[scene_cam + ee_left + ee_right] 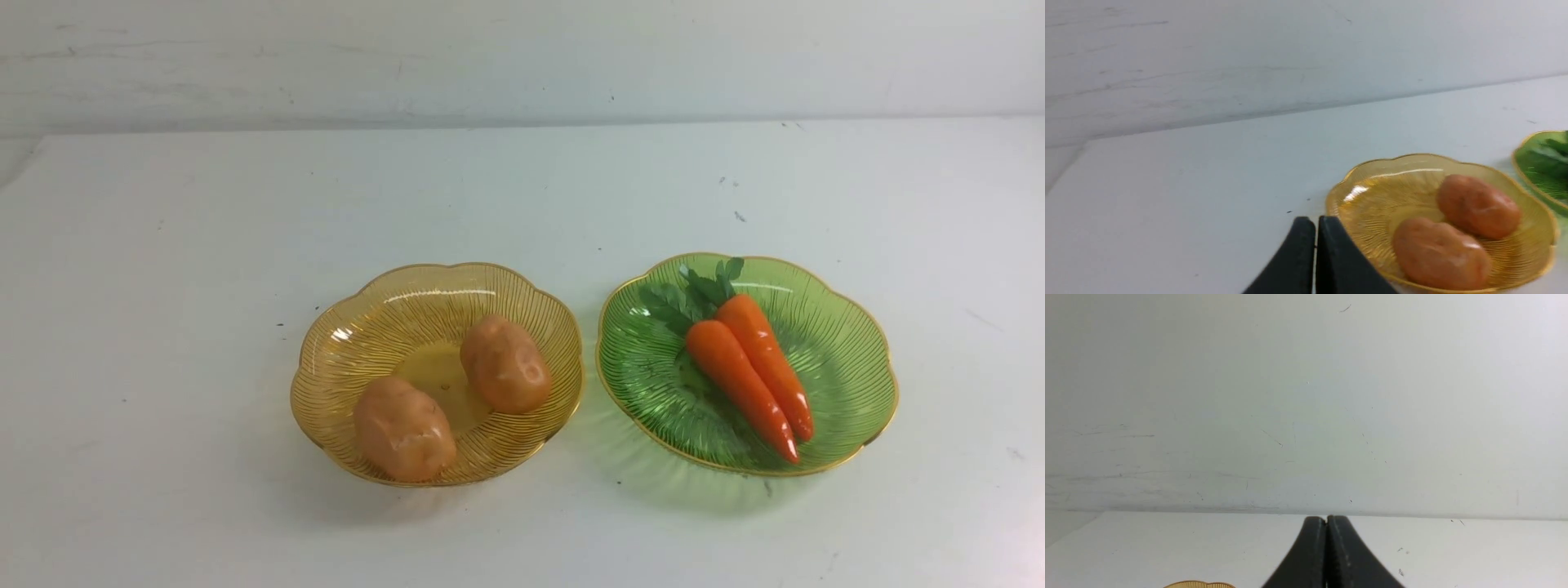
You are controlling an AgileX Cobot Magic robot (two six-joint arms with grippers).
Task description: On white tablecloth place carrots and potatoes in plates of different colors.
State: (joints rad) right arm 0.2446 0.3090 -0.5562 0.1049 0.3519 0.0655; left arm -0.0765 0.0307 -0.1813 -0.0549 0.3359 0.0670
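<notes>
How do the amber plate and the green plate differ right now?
Colour: the amber plate is yellow-amber, the green plate is green. Contents: the amber plate holds the two potatoes, lying apart; the green plate holds the two carrots, side by side and touching, leafy tops toward the far rim. Position: amber on the robot's left, green on its right. Shared: both are translucent, ribbed, scalloped, gold-rimmed.

Front and left wrist views share amber plate [326, 359].
</notes>
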